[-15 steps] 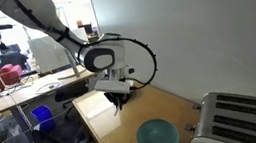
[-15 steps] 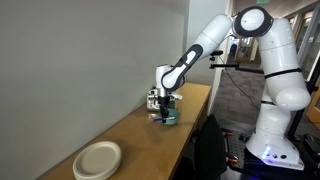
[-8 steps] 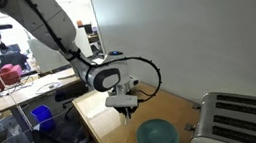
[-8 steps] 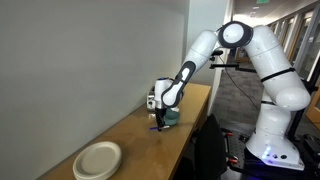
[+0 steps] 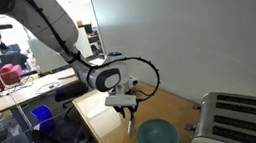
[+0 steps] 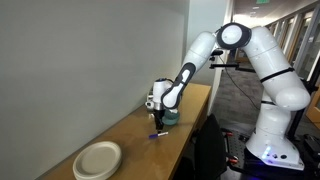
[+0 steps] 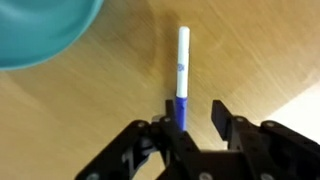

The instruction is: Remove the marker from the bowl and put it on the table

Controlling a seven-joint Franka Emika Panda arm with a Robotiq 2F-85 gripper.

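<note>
Lying on the table [image 7: 262, 48], marker [image 7: 183, 62], end between parted jaws.

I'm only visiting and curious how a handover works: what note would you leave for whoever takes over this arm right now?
The gripper is open, low over the table, its jaws either side of the blue end of the marker without clamping it.
The marker lies flat on the table, outside the teal bowl and near it.
Done: marker out of the bowl and set down.
Left: probably just lifting the gripper straight up, clear of the marker.
</note>
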